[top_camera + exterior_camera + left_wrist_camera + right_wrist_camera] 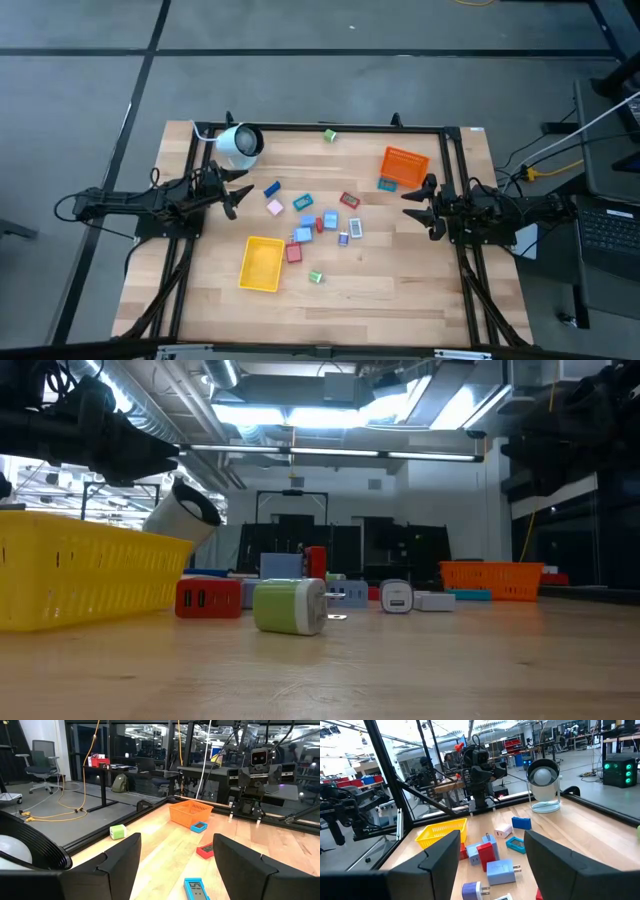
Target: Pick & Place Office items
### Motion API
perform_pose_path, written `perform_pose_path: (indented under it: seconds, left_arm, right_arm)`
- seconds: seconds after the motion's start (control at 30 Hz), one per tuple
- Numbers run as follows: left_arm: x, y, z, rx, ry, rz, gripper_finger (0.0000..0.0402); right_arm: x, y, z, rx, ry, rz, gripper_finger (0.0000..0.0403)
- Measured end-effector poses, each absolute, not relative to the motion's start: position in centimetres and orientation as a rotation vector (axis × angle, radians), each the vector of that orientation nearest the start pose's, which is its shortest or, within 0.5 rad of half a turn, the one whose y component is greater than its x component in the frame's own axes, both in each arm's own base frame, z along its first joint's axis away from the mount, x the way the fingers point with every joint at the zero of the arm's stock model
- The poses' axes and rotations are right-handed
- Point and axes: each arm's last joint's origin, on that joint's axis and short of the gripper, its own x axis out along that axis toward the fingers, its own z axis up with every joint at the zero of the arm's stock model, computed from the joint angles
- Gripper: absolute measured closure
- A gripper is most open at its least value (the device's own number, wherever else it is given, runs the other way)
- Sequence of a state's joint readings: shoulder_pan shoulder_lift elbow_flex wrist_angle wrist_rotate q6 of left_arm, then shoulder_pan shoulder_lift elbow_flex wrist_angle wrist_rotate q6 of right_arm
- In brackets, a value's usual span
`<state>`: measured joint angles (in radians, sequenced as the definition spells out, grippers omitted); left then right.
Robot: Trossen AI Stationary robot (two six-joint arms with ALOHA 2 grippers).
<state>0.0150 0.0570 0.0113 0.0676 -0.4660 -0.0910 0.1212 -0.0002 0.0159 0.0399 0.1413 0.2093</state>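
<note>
Several small office items lie flat on the wooden table's middle: a blue one (272,188), a pink one (274,207), a teal one (303,202), a red one (349,199) and a blue and red cluster (320,226). A green plug block (316,277) (290,606) lies nearer the front. Another green one (330,135) is at the far edge. My left gripper (237,200) (176,855) hovers open at the table's left, pointing level toward the items. My right gripper (413,206) (492,852) hovers open at the right, facing it. Neither has anything between its fingers.
A yellow tray (262,264) stands near the front left of the items. An orange tray (404,165) stands at the far right, with a blue piece (386,184) beside it. A white round device (240,145) with a cord sits at the far left. A black frame rims the table.
</note>
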Motion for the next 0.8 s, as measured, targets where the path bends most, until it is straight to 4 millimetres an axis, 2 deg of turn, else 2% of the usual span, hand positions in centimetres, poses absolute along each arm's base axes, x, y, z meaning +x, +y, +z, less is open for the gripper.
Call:
perform_pose_path:
  seconds: [0.17, 0.43, 0.57, 0.7, 0.8]
  left_arm:
    - [9.7, 1.4, 16.9, -0.094, -0.043, 0.48, 0.016]
    - [9.7, 1.4, 16.9, -0.094, -0.043, 0.48, 0.016]
    - [9.7, 1.4, 16.9, -0.094, -0.043, 0.48, 0.016]
    - [9.7, 1.4, 16.9, -0.094, -0.043, 0.48, 0.016]
    - [9.7, 1.4, 16.9, -0.094, -0.043, 0.48, 0.016]
  right_arm:
    - [9.5, 0.3, 17.6, 0.192, -0.104, -0.157, 0.0176]
    - [8.9, -0.4, 19.7, 0.454, -0.376, -0.331, 0.0176]
    - [8.6, -0.7, 20.0, 0.666, -0.48, -0.405, 0.0176]
    - [8.6, -0.9, 19.9, 1.003, -0.579, -0.41, 0.0176]
    - [8.7, -1.0, 19.7, 1.049, -0.586, -0.425, 0.0176]
